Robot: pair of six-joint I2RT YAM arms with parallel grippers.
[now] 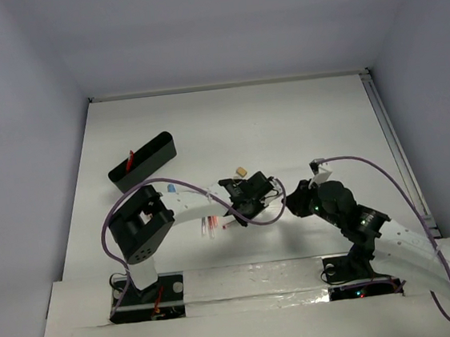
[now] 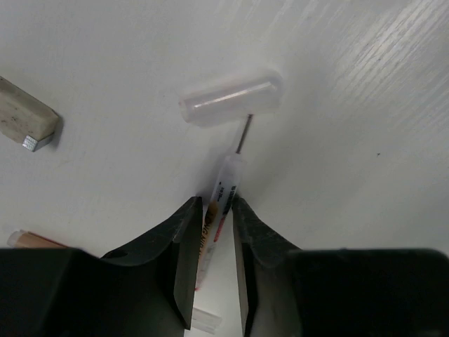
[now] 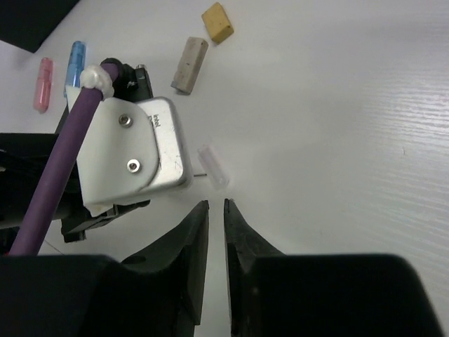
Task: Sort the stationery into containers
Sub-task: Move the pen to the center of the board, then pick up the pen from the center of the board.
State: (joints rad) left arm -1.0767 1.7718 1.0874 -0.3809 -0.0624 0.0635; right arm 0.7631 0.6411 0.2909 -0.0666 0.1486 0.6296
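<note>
Left gripper (image 2: pixel 214 232): clear cap (image 2: pixel 231 97) lies just ahead of the tips, beige eraser (image 2: pixel 24 121) off to the left; bare table (image 2: pixel 365 140) ahead-right. Right gripper (image 3: pixel 215 225): left arm's wrist camera (image 3: pixel 140 154) blocks close on its left; open table ahead and right.

White table (image 1: pixel 324 118) w/ pale grey-lavender walls (image 1: pixel 218 24) on 3 sides; metal rail (image 1: pixel 396 150) along right edge. Even, soft light, faint shadows.

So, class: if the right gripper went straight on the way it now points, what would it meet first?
Probably the small clear plastic cap, just ahead of the right gripper; depth is unclear.
</note>
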